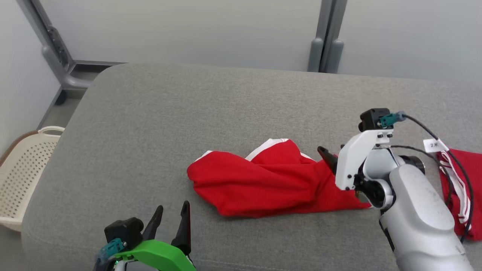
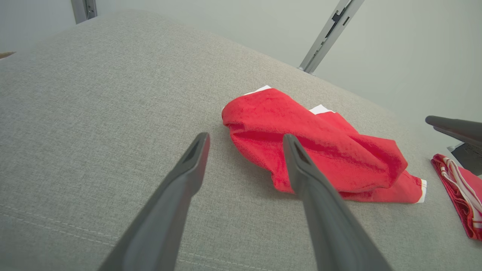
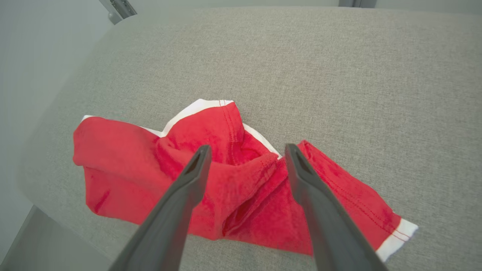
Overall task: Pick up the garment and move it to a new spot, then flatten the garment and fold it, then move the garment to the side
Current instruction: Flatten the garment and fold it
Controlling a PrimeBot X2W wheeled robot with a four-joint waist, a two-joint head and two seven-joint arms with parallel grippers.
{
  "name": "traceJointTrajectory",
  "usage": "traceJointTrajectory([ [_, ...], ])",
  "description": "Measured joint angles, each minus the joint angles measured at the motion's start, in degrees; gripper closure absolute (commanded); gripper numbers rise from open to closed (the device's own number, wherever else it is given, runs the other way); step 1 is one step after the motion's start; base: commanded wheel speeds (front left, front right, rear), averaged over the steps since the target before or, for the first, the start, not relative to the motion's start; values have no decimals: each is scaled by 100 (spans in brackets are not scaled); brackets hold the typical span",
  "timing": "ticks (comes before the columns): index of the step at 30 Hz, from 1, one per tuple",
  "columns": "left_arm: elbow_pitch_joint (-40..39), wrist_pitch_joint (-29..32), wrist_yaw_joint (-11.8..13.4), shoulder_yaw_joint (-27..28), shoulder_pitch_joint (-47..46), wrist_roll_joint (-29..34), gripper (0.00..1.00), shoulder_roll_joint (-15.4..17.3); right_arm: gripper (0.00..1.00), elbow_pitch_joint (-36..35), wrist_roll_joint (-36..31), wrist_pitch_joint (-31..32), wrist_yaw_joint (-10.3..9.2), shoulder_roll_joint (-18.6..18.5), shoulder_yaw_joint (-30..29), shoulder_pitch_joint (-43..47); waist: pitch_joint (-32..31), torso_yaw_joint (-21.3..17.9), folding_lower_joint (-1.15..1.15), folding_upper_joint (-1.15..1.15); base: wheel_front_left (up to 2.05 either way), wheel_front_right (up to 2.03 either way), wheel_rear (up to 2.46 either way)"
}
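Crumpled red fabric garment with white hem bands [image 1: 271,180] lying bunched on the wide grey woven cushion [image 1: 188,113], a little toward 4 o'clock from its middle in the head view, not yet lifted. Right gripper [image 3: 247,147] poised over the 3 o'clock end of that heap, both dark fingers spread wide, nothing between them; contact with the cloth not possible to tell. Left gripper [image 1: 172,206] low at 7 o'clock, near the front seam, also spread wide and holding nothing, apart from the cloth.

Possible troubles, as a judgement only:
- Closing on one thin top fold and losing it during the lift.
- Pinching several layers together, making the later flattening difficult.
- Dragging instead of lifting, with the heap sliding toward the cushion edge at 6 o'clock.
- Brushing the other red cloth with white stripes [image 1: 475,169] with the pale right forearm [image 1: 418,210], because of the little room at 3 o'clock.

Count:
- one crumpled garment
- one other red cloth, folded, at 3 o'clock
- two grippers, four fingers
- one grey cushion
- one cream perforated plastic basket [image 1: 22,177] on the floor at 9 o'clock
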Motion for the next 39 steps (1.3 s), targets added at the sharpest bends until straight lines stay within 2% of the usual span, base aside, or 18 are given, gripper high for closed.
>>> traceJointTrajectory([
  [9, 41, 7, -149, -230, -177, 207, 0, -194, 0, 996, -219, 702, 0, -167, -391, -1000, 287, 513, 0, 0, 0, 0, 0],
  [14, 107, 10, -231, -333, -292, 267, 0, -375, 0, 1389, -379, 878, 0, -265, -568, -1418, 550, 755, 0, 0, 0, 0, 0],
  [27, 326, 1, -442, -307, -421, 271, 0, -631, 0, 1982, -318, 1156, 0, -236, -737, -1740, 1092, 1255, 0, 0, 0, 0, 0],
  [29, 366, 1, -458, -309, -426, 272, 0, -638, 3, 2059, -338, 1181, 0, -236, -772, -1755, 1139, 1290, 0, 0, 0, 0, 0],
  [30, 383, 1, -475, -313, -431, 275, 0, -649, 15, 2085, -377, 1181, 0, -237, -783, -1770, 1161, 1303, 0, 0, 0, 0, 0],
  [31, 394, 1, -477, -315, -439, 277, 0, -664, 50, 2105, -411, 1181, 0, -243, -779, -1791, 1178, 1314, 0, 0, 0, 0, 0],
  [33, 421, 1, -498, -321, -462, 283, 0, -690, 96, 2123, -437, 1135, 0, -243, -771, -1837, 1206, 1332, 0, 0, 0, 0, 0],
  [34, 434, 1, -502, -328, -476, 283, 0, -697, 100, 2119, -445, 1116, 0, -241, -754, -1857, 1215, 1335, 0, 0, 0, 0, 0],
  [39, 481, 1, -533, -327, -517, 283, 0, -731, 100, 2103, -421, 1010, 0, -237, -710, -1908, 1219, 1298, 0, 0, 0, 0, 0],
])
